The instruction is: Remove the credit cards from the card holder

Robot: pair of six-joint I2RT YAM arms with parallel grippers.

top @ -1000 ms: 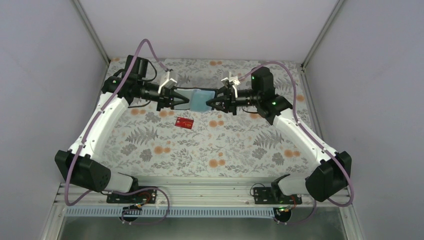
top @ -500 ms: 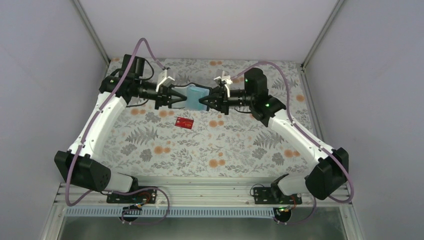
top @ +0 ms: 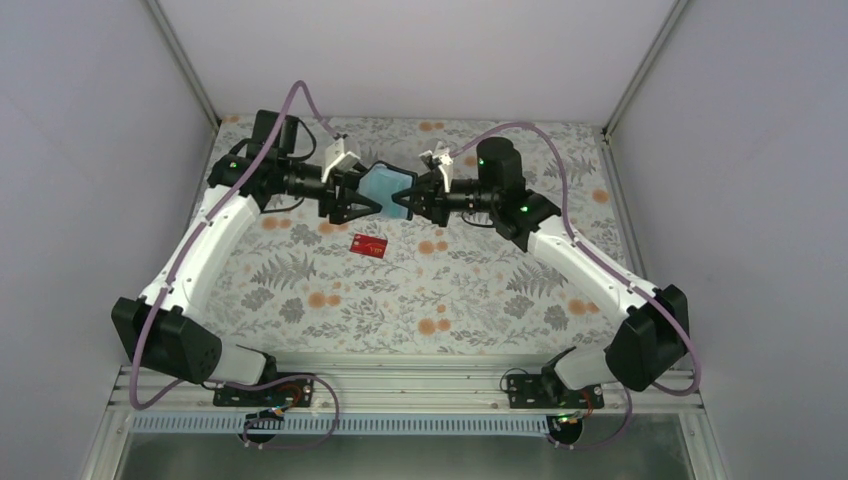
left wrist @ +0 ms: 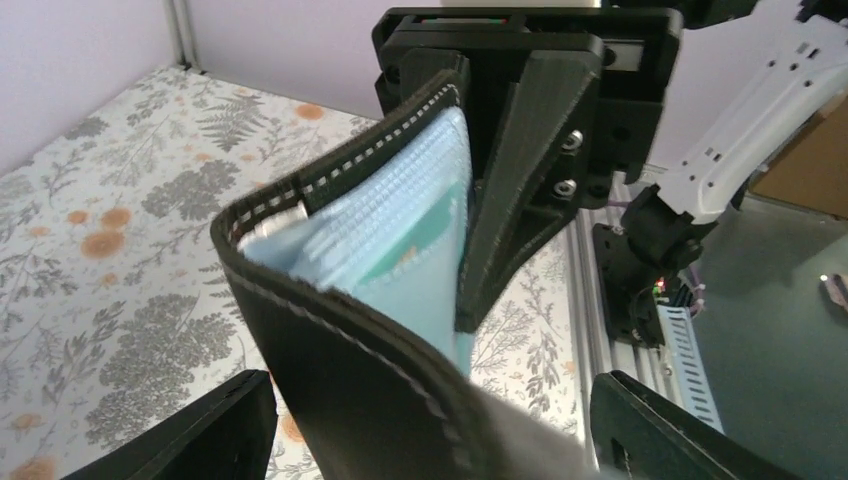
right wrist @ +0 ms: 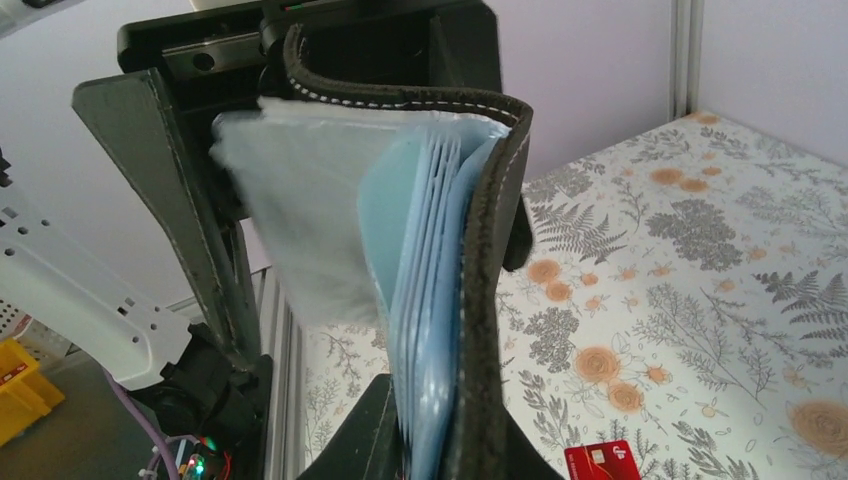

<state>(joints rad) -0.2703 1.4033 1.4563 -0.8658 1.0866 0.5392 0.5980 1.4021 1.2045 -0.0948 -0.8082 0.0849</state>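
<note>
One red card [top: 368, 246] is lying on the counter [top: 450, 290], below and well apart from both claws, so the emptying is looking begun but far from finished. The card holder [top: 385, 187] is hanging in the air between the claws, partly folded open. The right claw [top: 408, 200] is pinching one edge of it. The left claw [top: 364, 193] is standing spread, its fingers either side of the opposite flap without gripping. A teal-green card [left wrist: 400, 262] is peeking from the pale pockets, and the rest are probably sitting inside too.
</note>
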